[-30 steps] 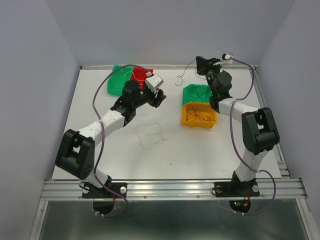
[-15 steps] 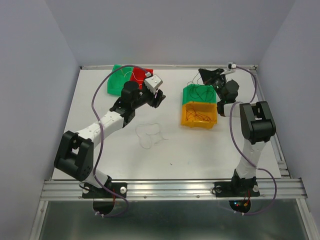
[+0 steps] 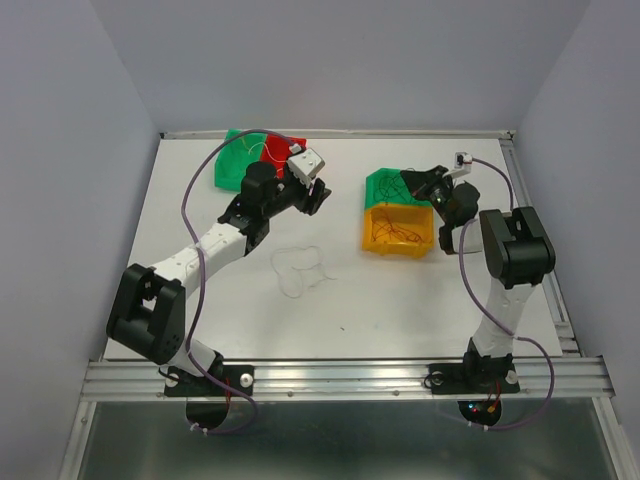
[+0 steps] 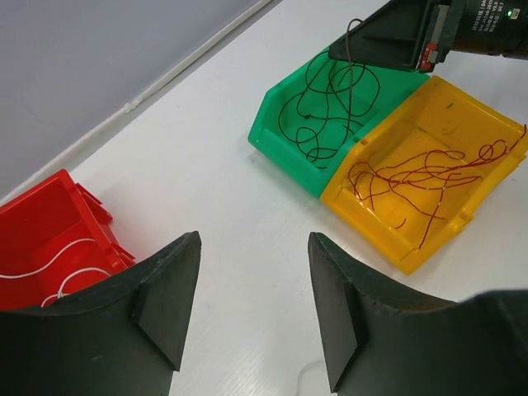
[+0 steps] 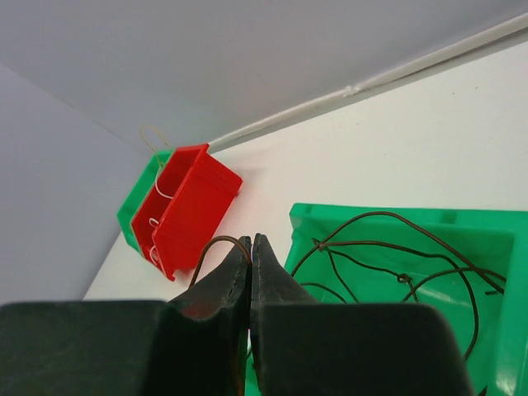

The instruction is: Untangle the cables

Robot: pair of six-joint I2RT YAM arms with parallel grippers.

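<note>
where r gripper (image 5: 250, 241) pinches, brown cable (image 5: 216, 238) loops

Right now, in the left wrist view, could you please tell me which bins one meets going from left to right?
red bin → green bin → yellow bin

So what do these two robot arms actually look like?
The left arm and right arm match: white tubular links joined by chunky black joints, with a thin purple cable looping along each. Each ends in a black tool with two wedge-shaped fingers, the left tool and right tool alike.
</note>
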